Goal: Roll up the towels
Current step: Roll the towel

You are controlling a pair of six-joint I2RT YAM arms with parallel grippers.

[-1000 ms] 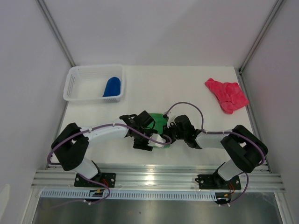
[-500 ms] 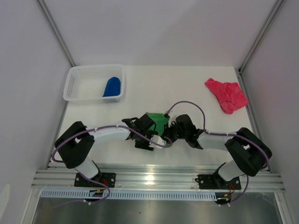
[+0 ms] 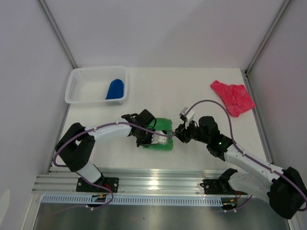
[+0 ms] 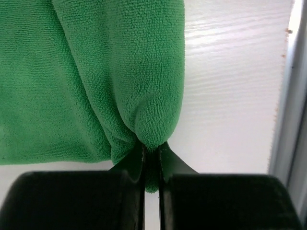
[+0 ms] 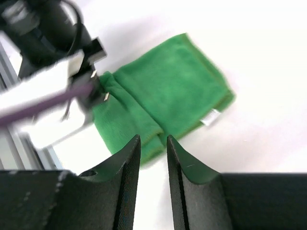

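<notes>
Left gripper (image 4: 152, 160) clamped tight on folded edge of green towel (image 3: 164, 126). Right gripper (image 5: 153, 142) part open, empty, just right of it. Best: hold pinch low, turn fold over evenly, right side pinning free end. Towel central between grippers, plush, doubled, white label (image 5: 209, 118) at corner. Pink towel (image 3: 233, 97) crumpled far right; blue towel (image 3: 115, 89) in basket (image 3: 76, 87).

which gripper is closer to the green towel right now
Left. The left gripper is clamped on a fold of the green towel; the right gripper hangs open just off its right-hand edge, gripping nothing.
</notes>
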